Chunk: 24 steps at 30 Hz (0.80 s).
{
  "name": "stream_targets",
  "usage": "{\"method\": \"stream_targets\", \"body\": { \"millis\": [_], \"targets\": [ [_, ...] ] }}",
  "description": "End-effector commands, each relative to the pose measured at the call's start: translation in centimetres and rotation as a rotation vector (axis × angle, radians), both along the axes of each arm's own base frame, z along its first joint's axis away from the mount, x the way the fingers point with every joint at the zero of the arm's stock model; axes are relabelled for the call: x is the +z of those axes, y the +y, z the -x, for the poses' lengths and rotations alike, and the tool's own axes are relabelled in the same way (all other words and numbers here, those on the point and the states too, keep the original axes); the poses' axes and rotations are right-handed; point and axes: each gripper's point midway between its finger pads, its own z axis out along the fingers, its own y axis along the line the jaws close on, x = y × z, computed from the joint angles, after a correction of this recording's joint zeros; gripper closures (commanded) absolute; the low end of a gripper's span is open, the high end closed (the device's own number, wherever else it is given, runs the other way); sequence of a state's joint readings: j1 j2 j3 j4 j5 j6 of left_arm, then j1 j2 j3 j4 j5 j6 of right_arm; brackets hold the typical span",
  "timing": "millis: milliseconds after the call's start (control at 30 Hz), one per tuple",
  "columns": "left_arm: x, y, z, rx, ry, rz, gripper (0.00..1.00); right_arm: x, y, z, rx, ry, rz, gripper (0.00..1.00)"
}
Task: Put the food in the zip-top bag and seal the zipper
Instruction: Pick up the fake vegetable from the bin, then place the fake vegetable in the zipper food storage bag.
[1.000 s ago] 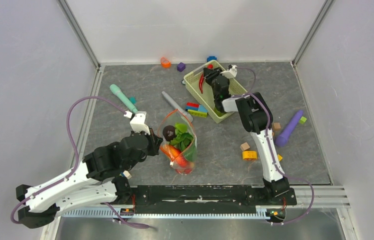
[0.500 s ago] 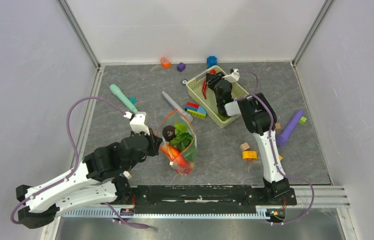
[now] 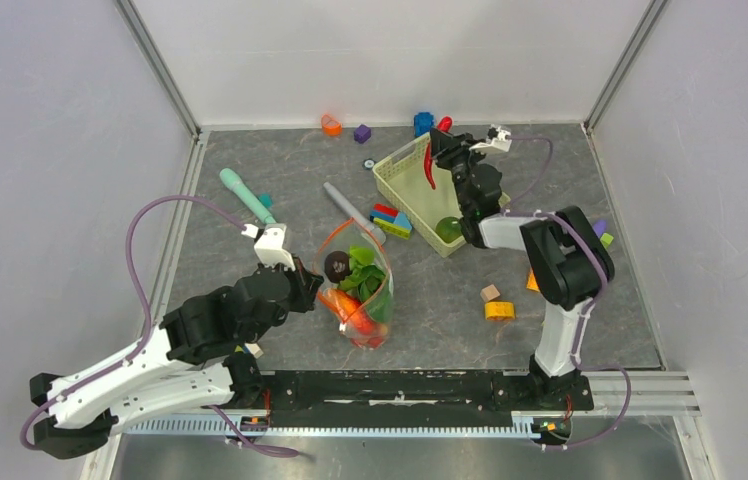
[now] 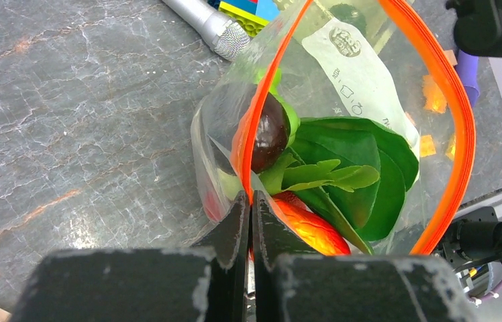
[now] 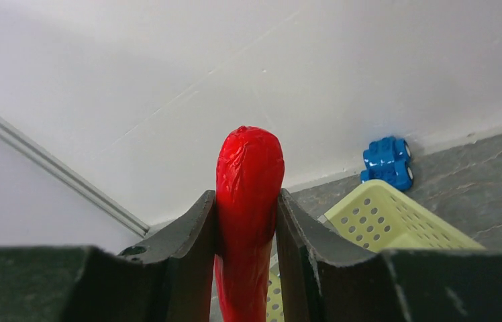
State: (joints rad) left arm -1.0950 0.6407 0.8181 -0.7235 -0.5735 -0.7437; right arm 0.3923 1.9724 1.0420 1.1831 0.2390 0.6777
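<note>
Bright, even light falls from overhead, so the grey desk (image 3: 250,170) carries only faint, soft-edged shadows under the arms. The white walls (image 3: 380,60) take a slight lilac cast and splay outward in the wide top view. A pale sheen lies on the clear zip-top bag (image 4: 362,74) and small crinkled highlights on the red chilli (image 5: 248,168); both are sharp, while the near bulk of the left hand (image 4: 249,208) and right hand (image 5: 247,215) is dark and blurred.
</note>
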Motion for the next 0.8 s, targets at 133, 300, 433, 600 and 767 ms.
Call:
{"method": "stream_targets", "body": {
  "millis": [133, 300, 433, 600, 767],
  "targets": [
    [3.3, -0.6, -0.1, 0.003, -0.038, 0.117, 0.98, 10.7, 2.4, 8.0, 0.233, -0.238, 0.165, 0.93],
    [3.5, -0.5, 0.0, -0.008, -0.048, 0.126, 0.98, 14.8, 5.5, 13.6, 0.407, -0.272, 0.29, 0.94],
    [3.6, -0.6, 0.1, -0.02, -0.053, 0.125, 0.98, 16.4, 9.3, 19.0, 0.587, -0.318, 0.316, 0.94],
    [3.4, -0.6, 0.1, -0.022, -0.053, 0.118, 0.98, 17.2, 13.8, 24.8, 0.771, -0.373, 0.342, 0.95],
    [3.2, -0.6, 0.2, -0.026, -0.055, 0.115, 0.98, 17.8, 17.6, 29.3, 0.931, -0.43, 0.356, 0.95]
  ]
}}
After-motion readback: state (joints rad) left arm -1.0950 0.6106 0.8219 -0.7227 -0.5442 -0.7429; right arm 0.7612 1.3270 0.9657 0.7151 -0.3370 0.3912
